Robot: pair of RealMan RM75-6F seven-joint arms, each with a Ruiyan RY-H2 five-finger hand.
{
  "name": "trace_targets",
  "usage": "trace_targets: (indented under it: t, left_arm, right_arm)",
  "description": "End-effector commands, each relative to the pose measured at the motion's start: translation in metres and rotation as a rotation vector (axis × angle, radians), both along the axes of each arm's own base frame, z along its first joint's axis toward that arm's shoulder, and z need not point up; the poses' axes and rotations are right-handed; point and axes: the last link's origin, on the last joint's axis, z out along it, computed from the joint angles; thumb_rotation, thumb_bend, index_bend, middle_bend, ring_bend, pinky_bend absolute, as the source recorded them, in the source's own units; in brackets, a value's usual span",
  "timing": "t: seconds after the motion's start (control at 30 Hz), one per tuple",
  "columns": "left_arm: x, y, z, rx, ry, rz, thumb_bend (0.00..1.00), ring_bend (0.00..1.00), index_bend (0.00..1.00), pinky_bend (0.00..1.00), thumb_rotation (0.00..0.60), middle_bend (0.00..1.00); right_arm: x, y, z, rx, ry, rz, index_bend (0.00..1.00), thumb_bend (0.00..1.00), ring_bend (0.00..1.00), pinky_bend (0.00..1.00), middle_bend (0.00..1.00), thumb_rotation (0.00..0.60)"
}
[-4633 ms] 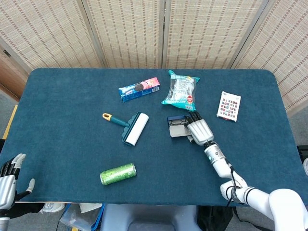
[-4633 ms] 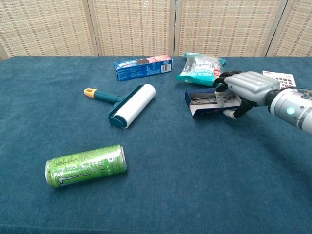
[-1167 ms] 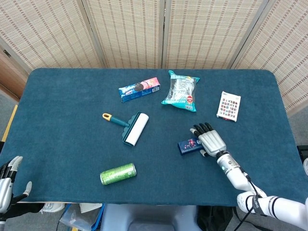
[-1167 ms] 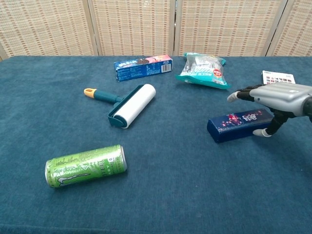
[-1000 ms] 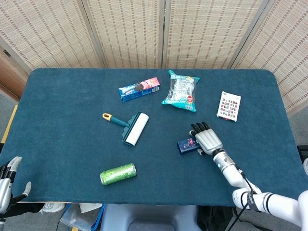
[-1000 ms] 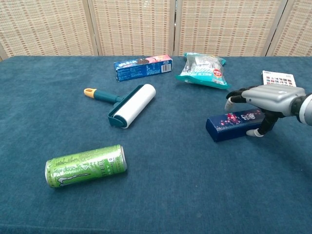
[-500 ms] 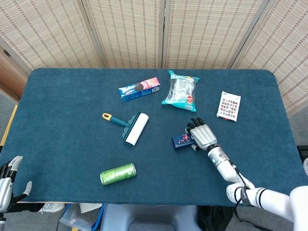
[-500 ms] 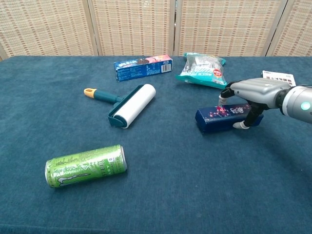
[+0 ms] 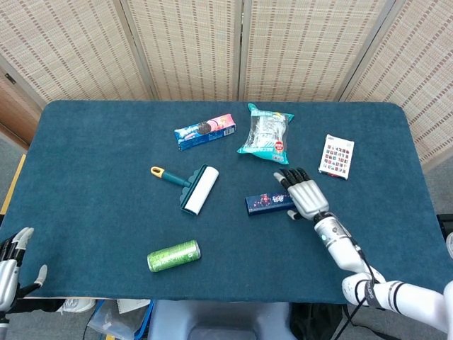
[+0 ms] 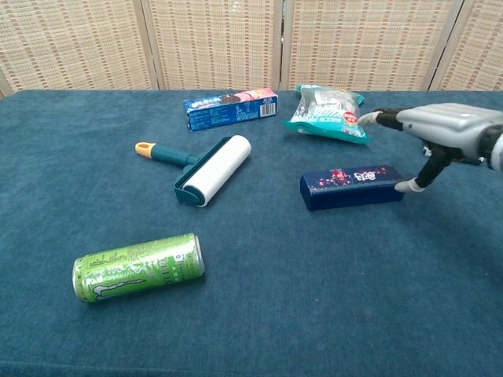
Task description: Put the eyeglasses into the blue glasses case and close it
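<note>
1. The blue glasses case (image 10: 351,186) lies closed on the bench (image 9: 92,156), right of the middle, its long side running left to right.
2. The right robot hand (image 10: 440,133) hovers at the case's right end, holding nothing, fingers spread — one fingertip hangs just beside the case's end, and I cannot tell whether it touches.
3. The left robot hand (image 9: 8,268) sits off the bench's near left corner, fingers apart, holding nothing.
4. The eyeglasses are not visible.
5. A lint roller (image 10: 207,170) lies left of the case; a green can (image 10: 138,267) lies on its side near the front edge.
6. Further back — a biscuit box (image 10: 231,107) and a snack bag (image 10: 328,113); a card pack (image 9: 336,156) rests towards the right edge.
</note>
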Motion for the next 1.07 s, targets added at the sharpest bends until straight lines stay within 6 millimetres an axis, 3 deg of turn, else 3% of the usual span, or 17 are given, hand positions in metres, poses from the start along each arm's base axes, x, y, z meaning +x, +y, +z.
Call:
trace_targets:
  t: [0.03,0.3,0.53,0.7,0.83,1.07]
  left_arm:
    - [0.002,0.002,0.0,-0.003,0.004,-0.01,0.4,0.0,0.0,0.0,0.6,0.0]
    - [0.016,0.011,0.0,-0.011,0.014,-0.058,0.4,0.0,0.0,0.0,0.6,0.0]
    - [0.029,0.016,-0.003,-0.015,0.018,-0.097,0.4,0.0,0.0,0.0,0.6,0.0]
    - [0.038,0.019,-0.005,0.017,0.018,-0.121,0.4,0.0,0.0,0.0,0.6,0.0]
    - [0.043,0.022,-0.004,0.046,0.011,-0.145,0.4,0.0,0.0,0.0,0.6,0.0]
    - [0.043,0.023,-0.007,0.046,0.011,-0.151,0.4,0.0,0.0,0.0,0.6,0.0]
  right_arm:
    - [-0.02,0.026,0.033,-0.089,-0.018,-0.021,0.0,0.21,0.0,0.0,0.01,0.6]
    - [-0.062,0.091,0.093,-0.275,-0.048,-0.079,0.12,0.25,0.0,0.0,0.12,0.6]
    - [-0.086,0.146,0.124,-0.39,-0.067,-0.135,0.15,0.25,0.0,0.0,0.15,0.6]
    - [-0.094,0.176,0.135,-0.434,-0.085,-0.163,0.17,0.26,0.0,0.02,0.17,0.6]
    - [-0.097,0.187,0.136,-0.432,-0.095,-0.174,0.17,0.26,0.0,0.02,0.17,0.6]
    - [-0.095,0.188,0.134,-0.426,-0.111,-0.165,0.17,0.26,0.01,0.02,0.17,0.6]
